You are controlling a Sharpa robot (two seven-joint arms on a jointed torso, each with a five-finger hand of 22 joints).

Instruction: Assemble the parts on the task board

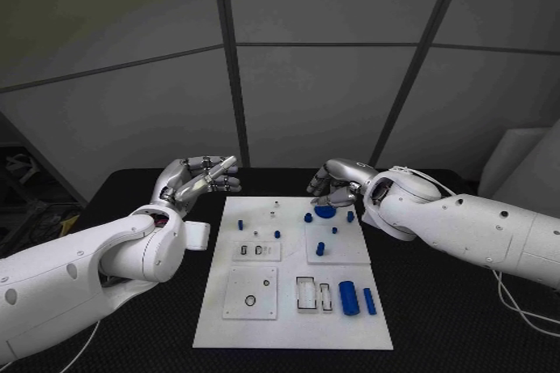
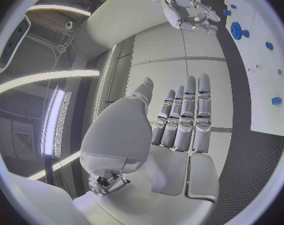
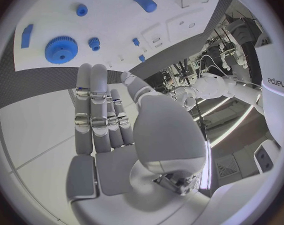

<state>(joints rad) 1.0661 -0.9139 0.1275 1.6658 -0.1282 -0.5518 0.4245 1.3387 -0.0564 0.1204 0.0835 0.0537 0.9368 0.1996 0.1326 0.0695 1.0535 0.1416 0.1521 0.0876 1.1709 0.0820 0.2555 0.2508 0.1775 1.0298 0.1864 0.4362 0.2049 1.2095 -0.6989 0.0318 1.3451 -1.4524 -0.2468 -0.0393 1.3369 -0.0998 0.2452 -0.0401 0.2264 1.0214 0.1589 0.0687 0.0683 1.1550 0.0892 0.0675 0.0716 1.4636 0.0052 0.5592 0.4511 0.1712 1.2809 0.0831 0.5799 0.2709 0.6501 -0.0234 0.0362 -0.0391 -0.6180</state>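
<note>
Both hands empty with fingers extended, left hand (image 1: 201, 177) raised off the task board (image 1: 296, 324) far corner, right hand (image 1: 336, 185) poised just behind the blue gear (image 1: 324, 213), probably lining up a first pick.

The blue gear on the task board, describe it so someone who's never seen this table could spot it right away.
Start at the white task board in the middle of the black table and look to its far edge, just in front of the right hand. The blue gear lies there. It is a flat toothed disc, wider than the small blue pegs around it.
</note>
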